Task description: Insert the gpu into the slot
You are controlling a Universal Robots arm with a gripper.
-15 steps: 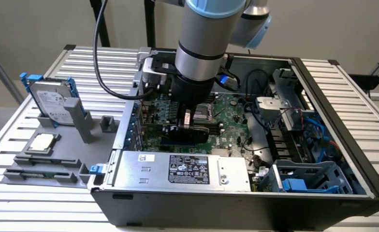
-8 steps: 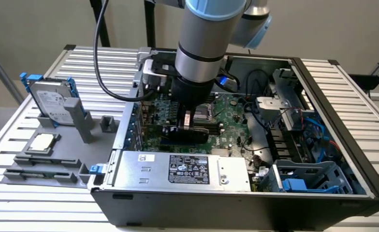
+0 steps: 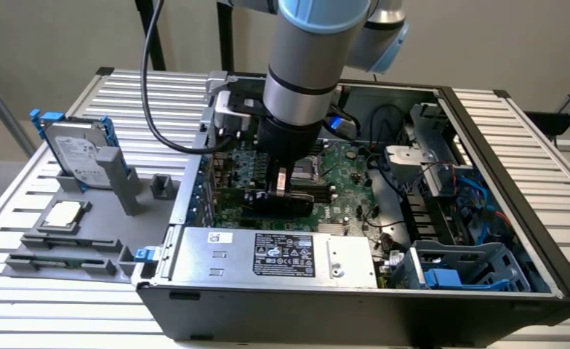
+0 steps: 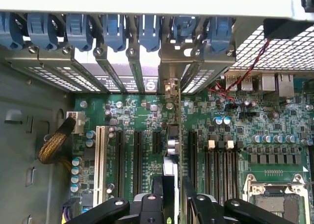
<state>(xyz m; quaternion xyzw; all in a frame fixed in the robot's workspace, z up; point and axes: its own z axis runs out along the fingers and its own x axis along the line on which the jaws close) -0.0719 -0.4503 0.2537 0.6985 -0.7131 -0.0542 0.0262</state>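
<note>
The gpu stands edge-on over the green circuit board. Its metal bracket end meets the row of rear case openings. In the exterior view it is an upright card standing low across the board inside the open case. My gripper straddles the card's middle. One black finger stands on each side of it, and the jaws stand open. Seen from outside, the gripper points straight down into the case. The slot is hidden beneath the card.
Black expansion slots and a white one flank the card, with memory slots and the CPU socket beyond. Blue bracket latches line the case rear. A silver power supply fills the near side. A hard drive stands on the grey fixture outside.
</note>
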